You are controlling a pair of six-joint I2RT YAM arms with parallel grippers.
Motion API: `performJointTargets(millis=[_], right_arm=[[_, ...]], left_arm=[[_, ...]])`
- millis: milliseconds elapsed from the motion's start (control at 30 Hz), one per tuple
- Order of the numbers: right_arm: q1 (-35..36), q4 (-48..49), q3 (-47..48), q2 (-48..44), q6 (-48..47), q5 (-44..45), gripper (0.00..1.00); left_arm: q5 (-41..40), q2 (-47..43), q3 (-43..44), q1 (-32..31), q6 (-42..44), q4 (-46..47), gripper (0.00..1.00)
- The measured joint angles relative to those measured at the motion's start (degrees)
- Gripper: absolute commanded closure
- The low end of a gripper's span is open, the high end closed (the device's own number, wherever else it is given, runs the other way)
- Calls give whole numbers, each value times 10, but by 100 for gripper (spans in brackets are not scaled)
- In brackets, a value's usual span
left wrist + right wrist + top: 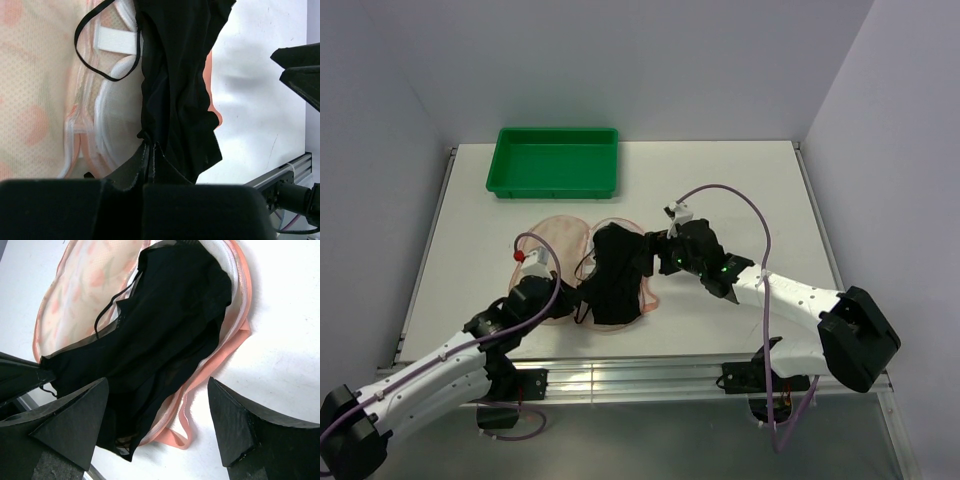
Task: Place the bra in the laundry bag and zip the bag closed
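Observation:
The pale pink laundry bag point(558, 238) lies open on the table, with its mesh inside showing in the left wrist view point(35, 100) and the right wrist view point(80, 295). The black bra point(615, 275) lies crumpled over the bag's right half and spills past its near edge point(175, 90) point(165, 330). My left gripper point(578, 296) is shut on the bra's near left edge point(150, 150). My right gripper point(652, 256) is open and empty, hovering over the bra's right side point(157, 385). The bag's pink rim point(200, 432) lies below the right gripper's fingers.
A green plastic tray point(556, 160) stands at the back left of the table. The metal rail point(640, 375) runs along the table's front edge. Grey walls close in the left, back and right sides.

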Motion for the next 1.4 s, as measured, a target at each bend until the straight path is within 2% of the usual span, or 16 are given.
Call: performJointTargets(millis=[200,333,400,467,500,667,800,1033,1100,1133,1267,1300,1400], right_arm=[[1,0,0,4,3,-2,14],[11,-2,5,16,0,-3,31],[20,-9,14,25,-3,-3,36],[28,-15,23,34,-8,-4,37],[32,-19,28,39,-10,-4,44],[45,-25,49,75,-12,-3,52],[47,-27,61,113,-9,-3,58],[47,-30,135,197,-7,0,60],[47,-30,159,216,-8,2,59],[47,-30,167,222,-8,2,57],[47,-31,172,215,-10,4,39],[48,-33,171,209,-10,4,34],[55,-40,162,177,-12,5,32]], left_arm=[[-5,-26,-9,0,-8,-34,100],[-11,-23,-23,0,-13,-26,100],[-15,-14,-25,0,-12,-16,100],[-24,2,-24,0,-10,2,100],[-28,11,-21,0,-8,8,100],[-50,47,2,0,4,26,100],[-71,44,5,1,8,30,100],[-81,38,4,21,18,34,99],[-78,48,4,22,19,37,82],[-74,51,3,23,22,38,65],[-59,49,3,23,25,42,30],[-56,44,3,23,26,39,27],[-56,19,10,23,30,14,18]])
